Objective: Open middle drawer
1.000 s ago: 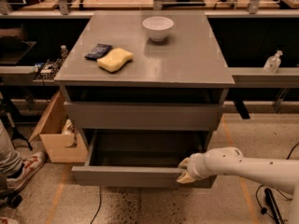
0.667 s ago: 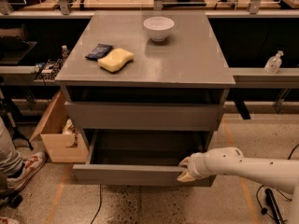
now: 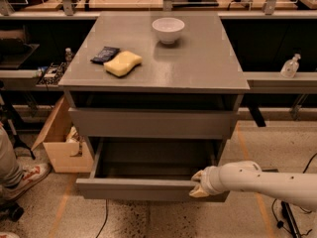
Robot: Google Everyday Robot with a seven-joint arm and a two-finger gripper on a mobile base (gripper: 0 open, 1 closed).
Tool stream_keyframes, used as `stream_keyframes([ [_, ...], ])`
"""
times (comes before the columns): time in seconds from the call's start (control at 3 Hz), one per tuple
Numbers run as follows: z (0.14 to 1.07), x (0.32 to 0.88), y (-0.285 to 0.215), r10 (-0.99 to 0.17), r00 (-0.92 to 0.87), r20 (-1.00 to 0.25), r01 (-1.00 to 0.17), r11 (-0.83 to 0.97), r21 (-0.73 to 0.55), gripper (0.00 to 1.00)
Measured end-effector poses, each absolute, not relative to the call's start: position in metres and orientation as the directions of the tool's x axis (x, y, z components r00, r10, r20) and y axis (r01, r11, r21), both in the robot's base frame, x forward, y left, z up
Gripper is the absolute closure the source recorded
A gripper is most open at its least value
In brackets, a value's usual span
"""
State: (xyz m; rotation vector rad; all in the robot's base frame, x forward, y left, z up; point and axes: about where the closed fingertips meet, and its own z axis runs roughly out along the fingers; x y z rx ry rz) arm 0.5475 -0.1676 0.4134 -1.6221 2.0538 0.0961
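The grey cabinet (image 3: 153, 58) stands in the middle of the camera view. Its top drawer front (image 3: 148, 124) is closed. Below it the middle drawer (image 3: 133, 188) is pulled out towards me, and its dark inside looks empty. My gripper (image 3: 200, 184), at the end of the white arm (image 3: 267, 181) that comes in from the right, is at the top edge of the drawer's front near its right end. The lowest front is hidden under the pulled-out drawer.
On the cabinet top are a white bowl (image 3: 168, 29), a yellow sponge (image 3: 122, 63) and a dark packet (image 3: 105, 54). A cardboard box (image 3: 59, 140) stands on the floor at the left, next to a person's shoe (image 3: 27, 177). A bottle (image 3: 290, 66) is on the right shelf.
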Motion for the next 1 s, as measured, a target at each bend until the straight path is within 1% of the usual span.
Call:
stream_keyframes([
  [1.0,0.416,0.52,-0.174,-0.872,-0.205,-0.444,-0.906,0.34,-0.251,1.0],
])
